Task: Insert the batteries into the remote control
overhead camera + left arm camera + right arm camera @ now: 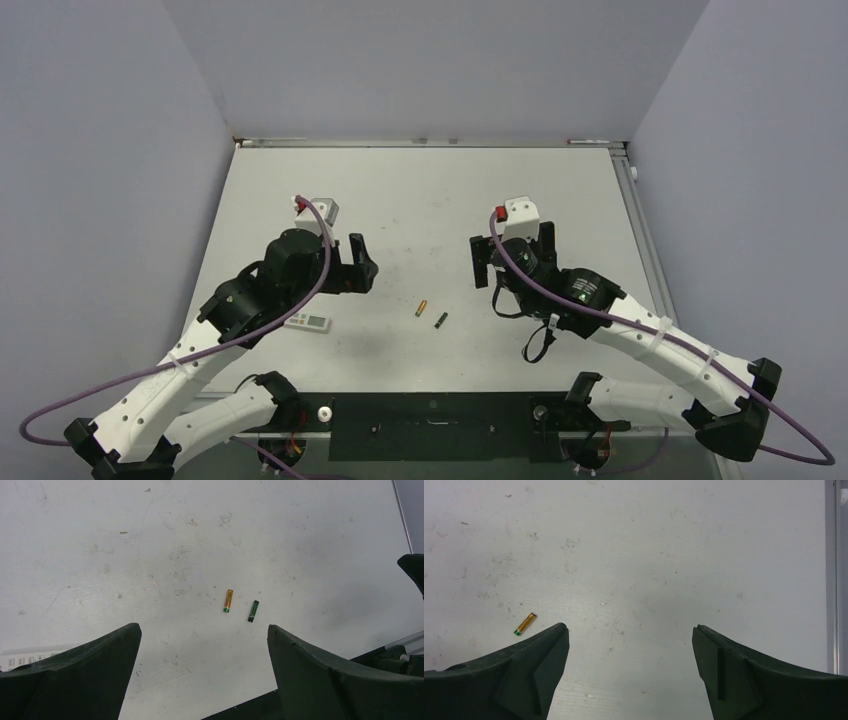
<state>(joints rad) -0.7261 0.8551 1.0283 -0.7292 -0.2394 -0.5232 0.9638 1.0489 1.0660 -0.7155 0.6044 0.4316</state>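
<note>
Grey table (430, 190) | gold battery (422, 308) and dark battery (440, 320) loose, side by side | remote (308, 322) at their 9 o'clock | left gripper (204, 626), right gripper (630, 626) spread wide, empty | nothing loaded yet

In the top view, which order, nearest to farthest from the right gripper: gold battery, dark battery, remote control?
1. the dark battery and gold battery, left of the right gripper: too close to call.
2. the remote control, far left.

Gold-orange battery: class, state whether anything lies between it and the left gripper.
Nothing visible does: bare grey tabletop separates the left gripper from the small gold-orange cylindrical battery; the small dark cylindrical battery lies beside it.
</note>
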